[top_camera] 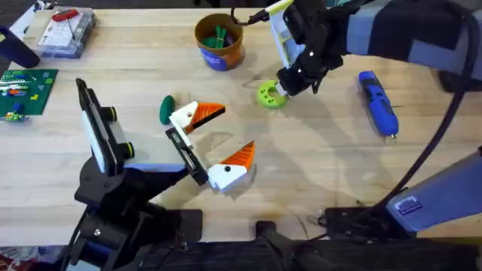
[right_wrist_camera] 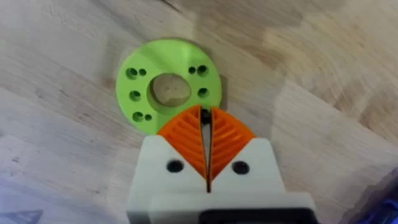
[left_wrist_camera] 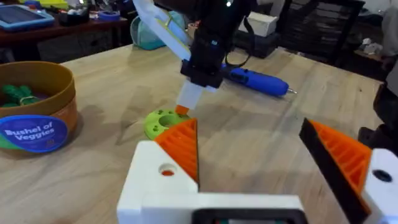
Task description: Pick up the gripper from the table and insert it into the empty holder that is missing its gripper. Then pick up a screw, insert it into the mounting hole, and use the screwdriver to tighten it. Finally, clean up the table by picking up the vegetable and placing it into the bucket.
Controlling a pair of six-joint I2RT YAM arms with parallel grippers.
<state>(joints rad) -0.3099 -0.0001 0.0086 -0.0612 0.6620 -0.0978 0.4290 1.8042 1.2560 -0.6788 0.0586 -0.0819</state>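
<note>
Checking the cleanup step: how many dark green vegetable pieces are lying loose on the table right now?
1. The vegetable lies on the table just left of the left gripper. More green pieces sit inside the bucket, where some may be hidden.

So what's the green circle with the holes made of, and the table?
The lime-green disc looks like matte plastic, maybe 3D-printed: one flat even colour, neat round holes, no shine. The table looks like pale wood with a smooth finish: long grain lines and plank seams run across it. It could be a wood-look top; the pictures can't settle that.
</note>
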